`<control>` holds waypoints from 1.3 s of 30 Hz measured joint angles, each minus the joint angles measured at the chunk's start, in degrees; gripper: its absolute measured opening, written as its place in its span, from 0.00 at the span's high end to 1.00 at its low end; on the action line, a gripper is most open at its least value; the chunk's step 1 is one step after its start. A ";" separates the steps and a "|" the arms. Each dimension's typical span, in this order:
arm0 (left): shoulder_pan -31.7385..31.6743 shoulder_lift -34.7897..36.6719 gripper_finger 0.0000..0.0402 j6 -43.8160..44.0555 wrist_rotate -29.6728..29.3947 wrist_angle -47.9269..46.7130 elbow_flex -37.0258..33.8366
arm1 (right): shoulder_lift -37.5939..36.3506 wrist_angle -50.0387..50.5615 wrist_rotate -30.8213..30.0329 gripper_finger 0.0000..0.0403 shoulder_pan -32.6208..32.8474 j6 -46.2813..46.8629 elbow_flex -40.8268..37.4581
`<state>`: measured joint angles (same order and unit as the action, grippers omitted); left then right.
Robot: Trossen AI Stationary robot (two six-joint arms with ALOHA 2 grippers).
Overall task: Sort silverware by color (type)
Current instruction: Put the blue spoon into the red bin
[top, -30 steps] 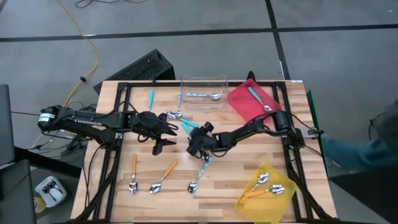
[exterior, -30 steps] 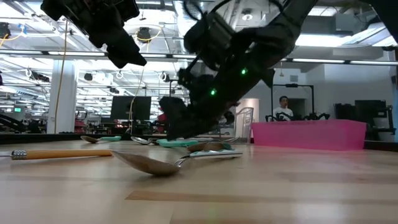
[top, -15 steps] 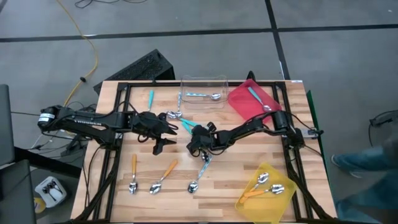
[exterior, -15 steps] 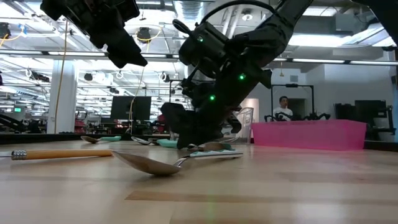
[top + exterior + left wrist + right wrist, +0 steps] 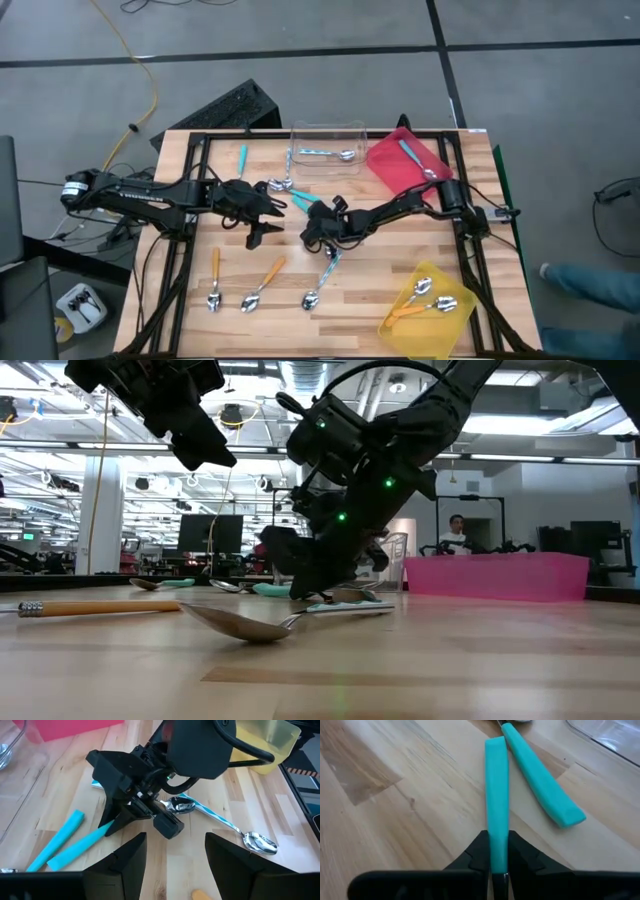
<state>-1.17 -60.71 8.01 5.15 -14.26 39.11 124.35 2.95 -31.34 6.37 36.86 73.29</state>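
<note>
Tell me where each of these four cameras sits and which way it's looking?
High: overhead, straight down on the table, both arms.
Low: table height, looking level across; both arms overhead.
Left wrist: on the left arm, facing the right gripper.
Right wrist: on the right arm; its fingers clamp a teal spoon handle.
Shared: that handle shows in both wrist views.

right claw point(image 5: 496, 857) has closed on teal spoon handle point(image 5: 496, 795)
</note>
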 joint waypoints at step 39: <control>8.32 0.39 0.54 -0.15 -4.54 2.29 0.02 | -76.09 38.39 -14.12 0.83 -14.98 -2.41 -29.93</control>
<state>7.16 -60.31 7.86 0.61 -11.97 39.13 48.26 41.34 -45.46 -8.62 34.44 43.36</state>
